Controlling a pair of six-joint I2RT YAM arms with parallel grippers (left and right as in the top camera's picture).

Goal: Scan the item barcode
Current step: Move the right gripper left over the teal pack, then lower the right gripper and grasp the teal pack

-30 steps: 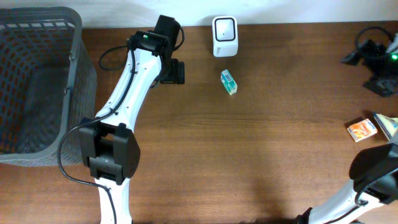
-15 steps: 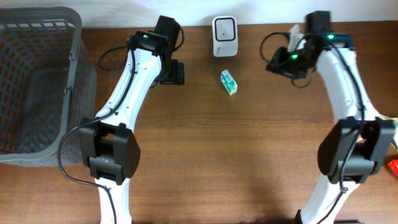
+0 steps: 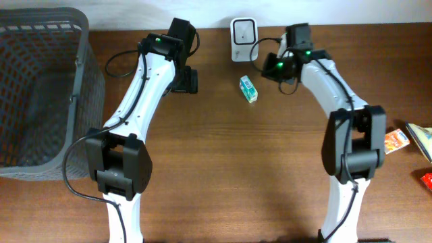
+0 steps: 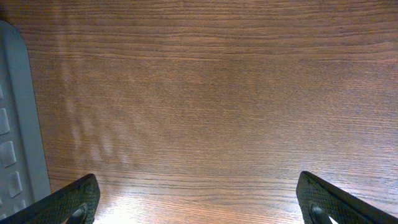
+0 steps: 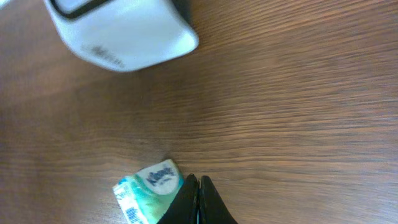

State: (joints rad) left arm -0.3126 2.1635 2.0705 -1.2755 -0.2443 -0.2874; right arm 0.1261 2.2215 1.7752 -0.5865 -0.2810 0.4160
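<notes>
- The table is brown wood grain. Its far edge runs just behind the scanner, and a broad stretch of bare wood lies between my two arms and toward the near side.
- A grey mesh basket fills the left end. Its rim also shows at the left border of my left wrist view, so there is little room that way.
- My left arm reaches up beside the basket. The left jaws are spread wide over bare wood, with nothing between them.
- My right arm bends in from the right toward the scanner. The right jaws are clenched tip to tip and hold nothing.
- The scanner is a white, rounded box with a dark window, and it stands at the far edge in the middle.
- The tissue pack is a small soft packet in teal, green and white. It lies flat on the table near the scanner, on its near side and apart from it.
- In my right wrist view the tissue pack shows a blue brand logo and a barcode at its lower end. My shut tips sit just beside its corner, and I cannot tell whether they touch.
- An orange packet and a red item lie at the right edge, well apart from the pack.
</notes>
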